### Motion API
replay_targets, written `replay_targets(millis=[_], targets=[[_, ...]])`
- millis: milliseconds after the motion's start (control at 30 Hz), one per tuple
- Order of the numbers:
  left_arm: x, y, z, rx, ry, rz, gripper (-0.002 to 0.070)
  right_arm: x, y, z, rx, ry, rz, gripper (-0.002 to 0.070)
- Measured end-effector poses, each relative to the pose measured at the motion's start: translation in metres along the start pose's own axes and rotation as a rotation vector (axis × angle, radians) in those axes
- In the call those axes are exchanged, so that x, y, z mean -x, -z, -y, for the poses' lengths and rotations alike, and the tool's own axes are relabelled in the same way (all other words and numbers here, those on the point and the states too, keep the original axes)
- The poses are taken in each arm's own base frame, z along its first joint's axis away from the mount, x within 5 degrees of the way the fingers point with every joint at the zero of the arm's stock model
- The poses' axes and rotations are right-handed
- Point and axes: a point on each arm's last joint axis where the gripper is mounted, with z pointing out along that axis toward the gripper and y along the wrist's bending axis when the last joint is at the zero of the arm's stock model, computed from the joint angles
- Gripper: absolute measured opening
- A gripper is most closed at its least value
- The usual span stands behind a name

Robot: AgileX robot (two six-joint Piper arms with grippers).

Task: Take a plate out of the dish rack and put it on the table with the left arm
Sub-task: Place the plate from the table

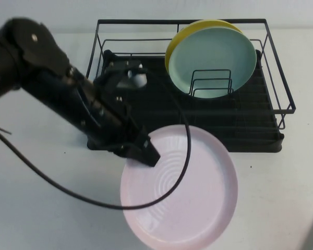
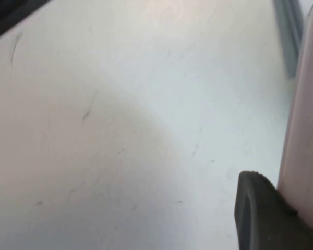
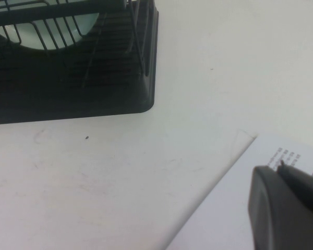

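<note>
Plate (image 1: 190, 192), round and pale pink, sits in the lower centre of the high view, just in front of the dish rack (image 1: 261, 125), its far edge overlapping the rack's front lip. The left end effector (image 1: 145, 152), at the tip of the left arm (image 1: 68, 99) reaching in from the upper left, is clamped on the plate's left rim; the left wrist view shows one black finger (image 2: 263, 219) pressed against the pink rim above the white desk (image 1: 41, 208). A loose black cable (image 1: 68, 190) loops across the plate. A mint-green plate (image 1: 214, 60) stands upright in the rack's far right, a yellow plate (image 1: 185, 34) just behind it. The right end effector (image 3: 287, 208) rests over a white sheet (image 3: 224, 213) in the lower right of its wrist view; it is fully shut, holding nothing.
</note>
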Motion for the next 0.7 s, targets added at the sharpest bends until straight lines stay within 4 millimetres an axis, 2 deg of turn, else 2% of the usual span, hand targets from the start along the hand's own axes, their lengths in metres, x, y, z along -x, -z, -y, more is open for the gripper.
replay_targets(millis=[133,233,433,500,700], targets=[[-0.026,-0.031,-0.019,0.063,0.057,0.005,0.0073,0.000,0.000,0.000,0.000,0.000,0.000,-0.0018],[-0.039,-0.045,-0.031,0.146,0.082,0.046,0.0073,0.000,0.000,0.000,0.000,0.000,0.000,-0.0018],[-0.034,-0.052,-0.046,0.245,0.129,0.169,0.0081,0.000,0.000,0.000,0.000,0.000,0.000,-0.0018],[-0.033,-0.057,-0.054,0.271,0.139,0.181,0.0123,0.000,0.000,0.000,0.000,0.000,0.000,-0.0018],[-0.044,-0.085,-0.079,0.320,0.118,0.085,0.0365,0.000,0.000,0.000,0.000,0.000,0.000,-0.0018]])
